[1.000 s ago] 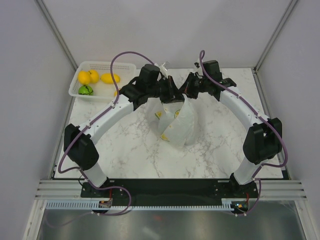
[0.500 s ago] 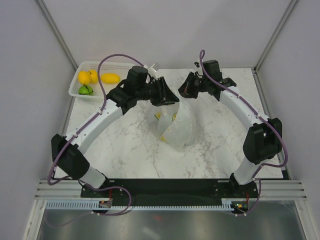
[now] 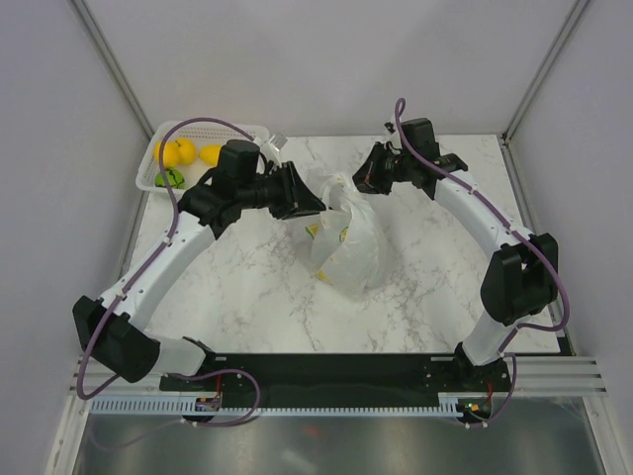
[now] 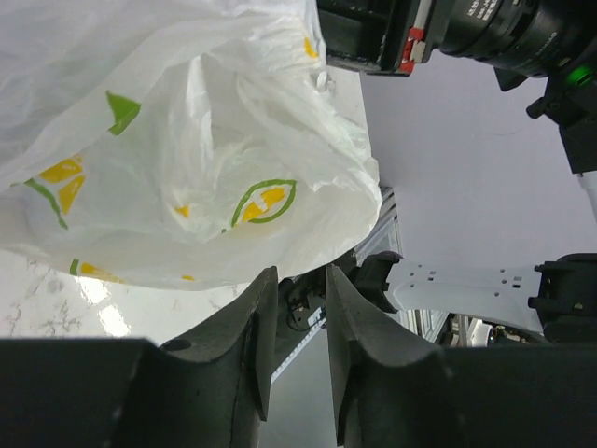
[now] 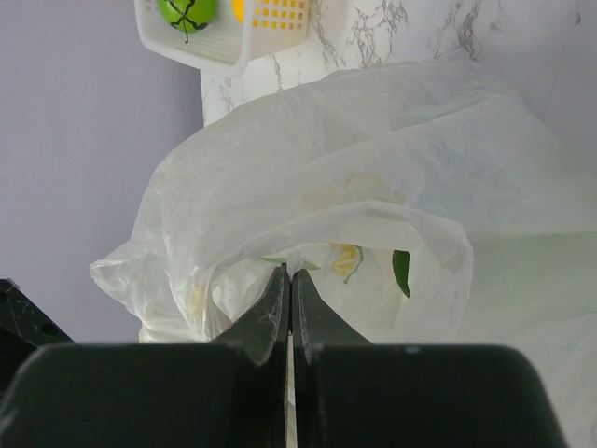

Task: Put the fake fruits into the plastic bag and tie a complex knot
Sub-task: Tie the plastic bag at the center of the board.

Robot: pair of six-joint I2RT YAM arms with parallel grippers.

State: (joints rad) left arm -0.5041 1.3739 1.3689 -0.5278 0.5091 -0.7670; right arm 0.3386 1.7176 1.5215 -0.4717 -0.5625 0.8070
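Far L: some fake fruits (image 3: 179,153) (yellow ones, a green one) sit in the white basket (image 3: 145,168), well apart from the L gripper (image 4: 298,278), out behind its wrist, so not yet bagged. L gripper has only a narrow gap btwn its jaws and nothing in it. The plastic bag (image 3: 346,247) lies just beyond its tips, toward the R arm, close but apart. The bag stands on the counter (image 3: 425,272) w/ its long axis roughly upright, belly low and its bunched top up by the R gripper (image 5: 291,276). R gripper's jaws are pressed together w/ bag film at the tips, so prob pinching the top edge and holding the mouth up. Can't tell whether any fruit is inside, and no knot made out. Key relation: bag mouth hangs at the R gripper and straight ahead of the L one, while the fruit is on the L arm's side. So L arm is nearer for fetching and R looks set to hold the bag
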